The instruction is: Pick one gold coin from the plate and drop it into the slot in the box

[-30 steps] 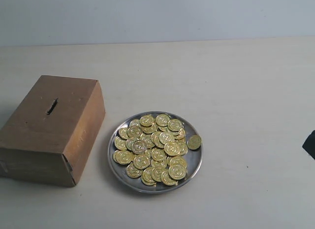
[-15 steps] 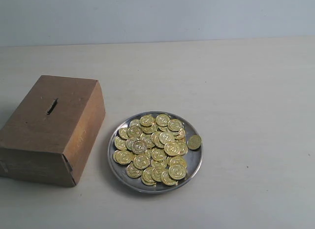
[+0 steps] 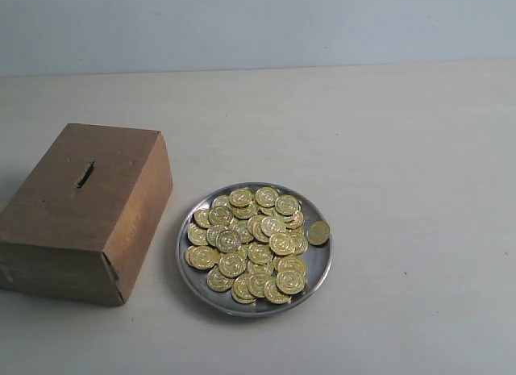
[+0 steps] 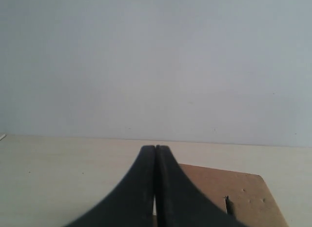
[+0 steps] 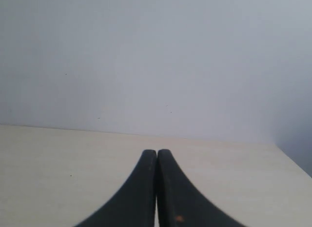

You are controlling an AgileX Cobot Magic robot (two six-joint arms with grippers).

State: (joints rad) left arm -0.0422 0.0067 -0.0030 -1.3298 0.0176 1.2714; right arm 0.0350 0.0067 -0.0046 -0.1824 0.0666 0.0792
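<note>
A round silver plate (image 3: 314, 266) sits at the table's middle front, heaped with several gold coins (image 3: 254, 242); one coin (image 3: 318, 232) rests on its right rim. The brown cardboard box (image 3: 81, 210) stands to the plate's left, with the dark box slot (image 3: 85, 174) in its top face. Neither arm shows in the exterior view. In the left wrist view my left gripper (image 4: 155, 148) is shut and empty, with the box (image 4: 234, 193) and slot (image 4: 227, 203) beyond it. My right gripper (image 5: 157, 152) is shut and empty over bare table.
The light wooden table (image 3: 403, 149) stretches behind and to the right of the plate. A pale wall (image 3: 258, 28) rises along the table's far edge.
A dark piece of the right arm at the exterior view's right edge one second ago has gone out of frame. Box, plate and coins have not moved.
</note>
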